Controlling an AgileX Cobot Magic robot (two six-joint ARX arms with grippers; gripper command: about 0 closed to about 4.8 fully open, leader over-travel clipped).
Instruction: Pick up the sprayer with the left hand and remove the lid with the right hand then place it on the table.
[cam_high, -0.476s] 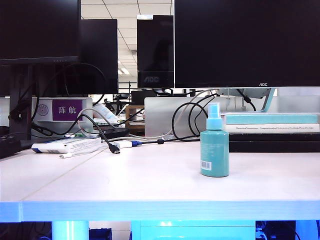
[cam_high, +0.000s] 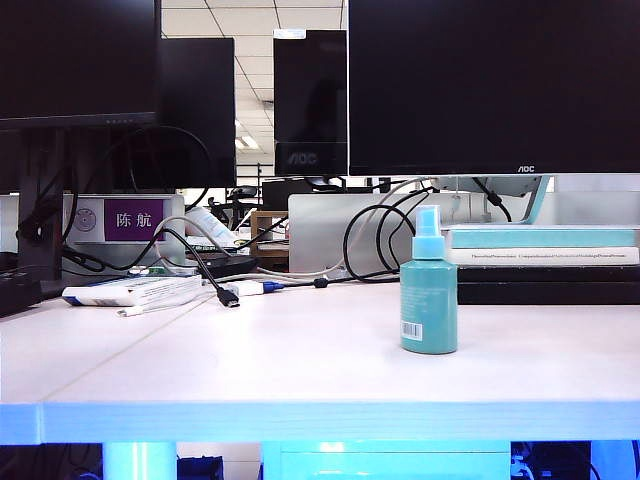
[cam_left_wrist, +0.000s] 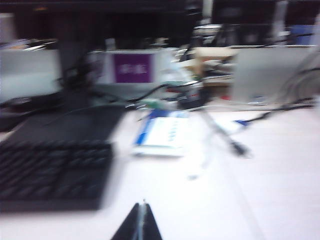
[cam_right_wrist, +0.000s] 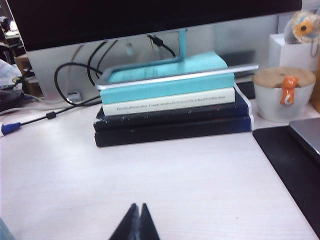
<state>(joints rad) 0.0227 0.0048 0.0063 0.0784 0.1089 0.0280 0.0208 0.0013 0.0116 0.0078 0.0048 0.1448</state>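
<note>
Left wrist view shows you the left hand (cam_left_wrist: 142, 222) with its two dark fingertips pressed together, holding nothing, well above the table (cam_left_wrist: 280, 170). The picture is blurred, but beyond the tips you can make out a black keyboard (cam_left_wrist: 50, 172), a blue-and-white box (cam_left_wrist: 162, 135) and a purple name sign (cam_left_wrist: 133, 68).

The right wrist view gives you the right hand (cam_right_wrist: 136, 222) in the same state: tips together, empty, over bare white table. Past it lies a stack of books (cam_right_wrist: 172, 107) under a monitor stand, with a white cup (cam_right_wrist: 282, 95) bearing an orange figure beside the stack.

In the exterior view neither hand appears. The sprayer (cam_high: 429, 290) stands upright right of centre on the table, barcode label facing you, with the lid (cam_high: 427, 222) seated on its nozzle. Cables (cam_high: 215, 275) trail across the left rear.
</note>
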